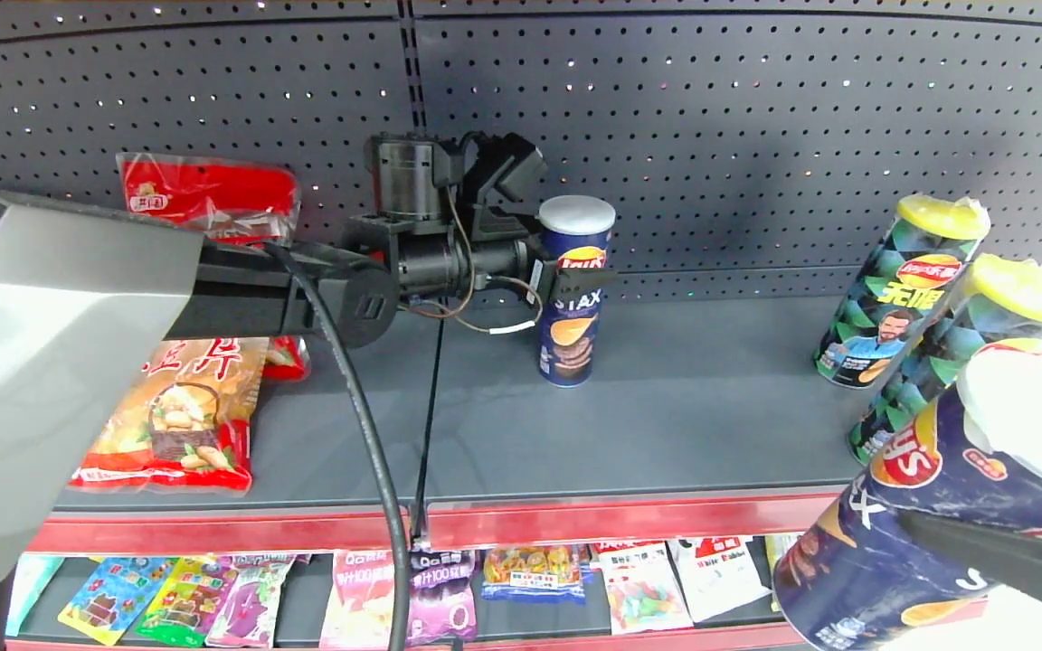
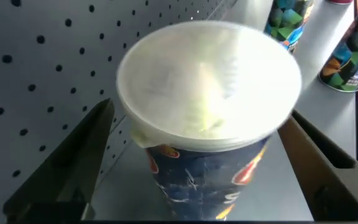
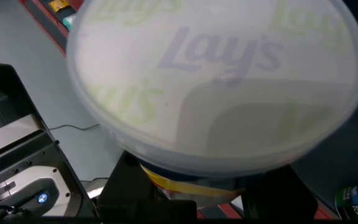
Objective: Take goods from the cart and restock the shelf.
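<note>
Shelf [image 1: 666, 425]: left jaws stand open around upright blue can [image 1: 575, 289]; right jaws grip another can [image 1: 901, 533], tilted.

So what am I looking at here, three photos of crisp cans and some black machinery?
It is a robot with two arms. The wide picture comes from a camera on its head. The two close-ups come from cameras on its wrists, looking down on can lids. On the grey shelf are snack bags at left and two green cans at right. The left gripper sits around a standing blue can on the shelf. The right gripper holds a tilted blue can off the shelf.
</note>
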You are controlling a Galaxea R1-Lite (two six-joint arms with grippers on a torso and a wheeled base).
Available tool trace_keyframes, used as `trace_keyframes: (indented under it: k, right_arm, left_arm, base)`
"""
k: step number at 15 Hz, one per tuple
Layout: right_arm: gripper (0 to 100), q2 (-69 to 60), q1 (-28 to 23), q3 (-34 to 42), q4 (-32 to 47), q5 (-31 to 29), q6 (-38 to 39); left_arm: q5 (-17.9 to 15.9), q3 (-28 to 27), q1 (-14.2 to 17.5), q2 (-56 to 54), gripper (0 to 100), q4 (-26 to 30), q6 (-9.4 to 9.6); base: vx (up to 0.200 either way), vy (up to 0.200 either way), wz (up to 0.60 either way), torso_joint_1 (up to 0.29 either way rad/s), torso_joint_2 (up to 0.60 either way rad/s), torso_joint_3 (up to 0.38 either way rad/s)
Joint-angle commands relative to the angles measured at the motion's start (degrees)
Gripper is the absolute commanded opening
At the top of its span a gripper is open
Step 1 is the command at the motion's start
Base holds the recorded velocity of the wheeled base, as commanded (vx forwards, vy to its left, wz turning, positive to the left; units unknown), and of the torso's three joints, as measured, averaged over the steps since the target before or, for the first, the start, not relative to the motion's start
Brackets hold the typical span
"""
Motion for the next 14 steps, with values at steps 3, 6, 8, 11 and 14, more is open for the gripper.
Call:
trace_keyframes:
  k: [3, 6, 8, 11, 14]
  right_arm:
    - [0, 0.17, -0.64, -0.06, -0.01, 0.04, 0.07]
    - [0, 0.25, -0.73, 0.02, -0.01, 0.04, 0.77]
    - [0, 0.43, -0.73, 0.02, -0.01, 0.04, 1.39]
    - [0, 0.52, -0.73, 0.02, -0.01, 0.04, 1.39]
    - [0, 0.60, -0.73, -0.24, -0.10, 0.12, 1.39]
  left_arm:
    - [-0.09, -2.08, 0.16, 1.98, 0, 0.12, -0.01]
    - [-0.80, -2.00, -0.02, 1.98, 0, -0.32, -0.01]
    - [-0.80, -1.38, -0.02, 1.71, 0, -1.28, -0.19]
    - [-1.94, -0.50, -0.28, -0.66, 0, -2.07, -2.21]
    - [-2.91, 10.40, -1.07, -8.13, 0, -2.16, -3.88]
  base:
    - [0.000, 0.000, 0.00, 0.000, 0.00, 0.000]
    - [0.000, 0.000, 0.00, 0.000, 0.00, 0.000]
    - [0.000, 0.000, 0.00, 0.000, 0.00, 0.000]
    - [0.000, 0.000, 0.00, 0.000, 0.00, 0.000]
    - [0.000, 0.000, 0.00, 0.000, 0.00, 0.000]
